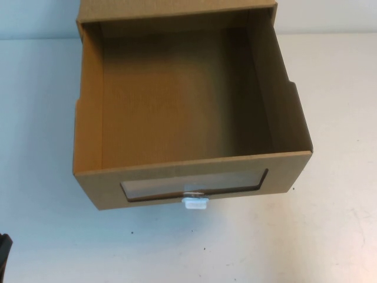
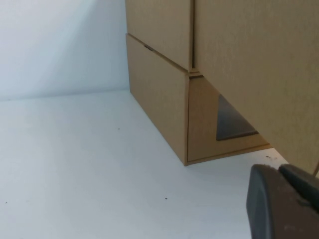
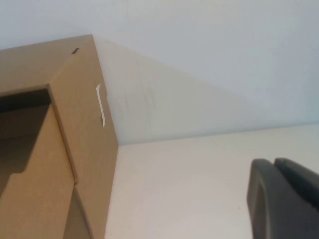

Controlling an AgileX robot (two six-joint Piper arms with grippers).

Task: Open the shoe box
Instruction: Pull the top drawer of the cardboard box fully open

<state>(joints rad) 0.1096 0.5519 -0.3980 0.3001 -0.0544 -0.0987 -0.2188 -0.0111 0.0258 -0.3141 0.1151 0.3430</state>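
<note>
White tabletop (image 1: 330, 236) bears the brown cardboard shoe box (image 1: 194, 168), drawer already out toward six o'clock, so the left gripper (image 2: 279, 172) at seven o'clock and the right gripper (image 3: 275, 164) toward three, both jaws pressed together, should avoid nudging it.

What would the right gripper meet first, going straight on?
Likely the white wall, depth unclear: the right gripper points past the brown cardboard shoe box. Left gripper sits near its front corner.

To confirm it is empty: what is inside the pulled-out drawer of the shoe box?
Only bare cardboard in the drawer; its rear, under the sleeve, is hidden. The left gripper and right gripper are beside it.
</note>
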